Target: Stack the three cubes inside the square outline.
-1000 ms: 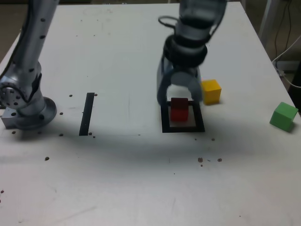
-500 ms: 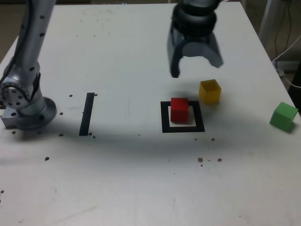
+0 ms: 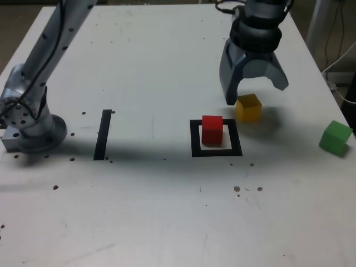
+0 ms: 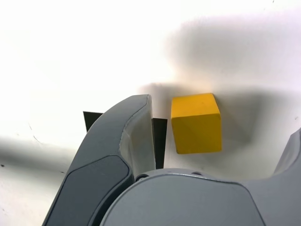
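The red cube (image 3: 212,129) stands inside the square outline (image 3: 217,151), on its white centre. Just off the outline's far right corner in the exterior view sits the yellow cube (image 3: 248,107). My gripper (image 3: 256,93) hangs open right above and slightly behind it, with nothing between its fingers. In the wrist view the yellow cube (image 4: 196,123) lies between the spread fingers (image 4: 123,141) of the gripper (image 4: 218,120), apart from both. A bit of the outline's black tape (image 4: 160,136) shows beside one finger. The green cube (image 3: 336,137) lies alone near the exterior view's right edge.
A single straight black tape strip (image 3: 103,133) lies at the exterior view's left. The arm's base (image 3: 28,125) stands at the far left of that view. Small dark specks dot the white table (image 3: 167,211). Cables hang beyond the table's right edge.
The gripper, already wide open, left the red cube in the outline and moved to the exterior view's right, over the yellow cube. The cubes have not moved.
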You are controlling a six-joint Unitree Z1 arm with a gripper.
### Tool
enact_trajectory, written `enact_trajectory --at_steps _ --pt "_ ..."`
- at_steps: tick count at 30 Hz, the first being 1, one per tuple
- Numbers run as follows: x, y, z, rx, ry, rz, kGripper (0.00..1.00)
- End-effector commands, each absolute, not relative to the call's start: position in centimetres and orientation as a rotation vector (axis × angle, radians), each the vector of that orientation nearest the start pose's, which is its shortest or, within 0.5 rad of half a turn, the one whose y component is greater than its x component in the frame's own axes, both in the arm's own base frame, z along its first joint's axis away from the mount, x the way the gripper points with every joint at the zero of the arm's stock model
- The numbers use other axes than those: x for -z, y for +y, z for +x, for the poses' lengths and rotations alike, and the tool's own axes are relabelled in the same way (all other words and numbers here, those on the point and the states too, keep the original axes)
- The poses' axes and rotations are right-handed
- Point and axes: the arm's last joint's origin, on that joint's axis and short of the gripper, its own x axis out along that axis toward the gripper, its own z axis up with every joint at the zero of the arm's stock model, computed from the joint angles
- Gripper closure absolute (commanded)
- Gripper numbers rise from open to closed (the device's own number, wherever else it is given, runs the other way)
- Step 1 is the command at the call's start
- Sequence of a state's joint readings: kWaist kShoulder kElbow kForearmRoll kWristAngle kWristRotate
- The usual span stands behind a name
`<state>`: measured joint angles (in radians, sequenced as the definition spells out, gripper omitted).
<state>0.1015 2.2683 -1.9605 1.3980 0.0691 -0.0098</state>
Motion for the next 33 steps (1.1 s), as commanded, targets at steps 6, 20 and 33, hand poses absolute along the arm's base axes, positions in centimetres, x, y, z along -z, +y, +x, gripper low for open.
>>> enact_trajectory --at_steps 6,20,33 --pt "-22.5 4.8 43.9 -0.104 1.737 -0.085 0.09" --pt "-21.3 5.4 44.7 -0.136 1.718 -0.059 0.72" --pt "-21.0 5.4 44.8 -0.132 1.725 -0.063 0.72"
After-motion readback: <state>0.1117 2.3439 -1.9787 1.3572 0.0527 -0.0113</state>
